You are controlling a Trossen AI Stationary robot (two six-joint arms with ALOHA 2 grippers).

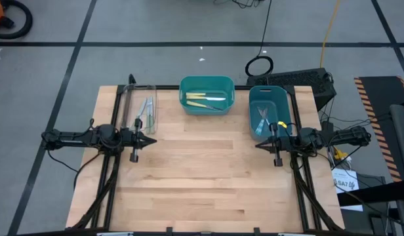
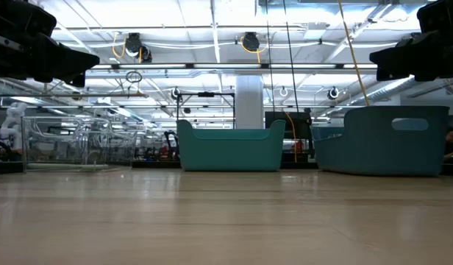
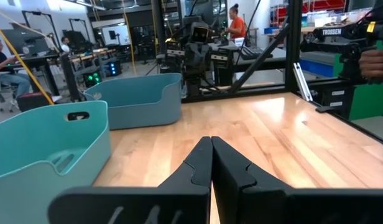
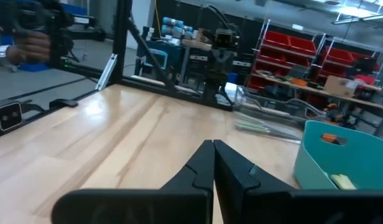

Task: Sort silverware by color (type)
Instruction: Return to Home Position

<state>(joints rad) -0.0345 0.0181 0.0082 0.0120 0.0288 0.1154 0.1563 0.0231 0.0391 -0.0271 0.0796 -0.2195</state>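
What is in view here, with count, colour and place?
table: one, pale wood, under everything
clear tray: one, transparent, rear left
green-handled utensils: a few, pale green, in the clear tray
teal bin: one, teal, rear centre
yellow-handled utensils: a few, yellow, in the teal bin
blue bin: one, blue, rear right
blue-handled utensils: a few, light blue, in the blue bin
left gripper: one, dark, shut, near the clear tray
right gripper: one, dark, shut, near the blue bin

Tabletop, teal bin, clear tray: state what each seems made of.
Tabletop: light wood planks, satin sheen; seams and grain show. Teal bin: probably moulded plastic, matte, opaque, rounded corners. Clear tray: see-through, likely acrylic or similar plastic; glass not excluded.
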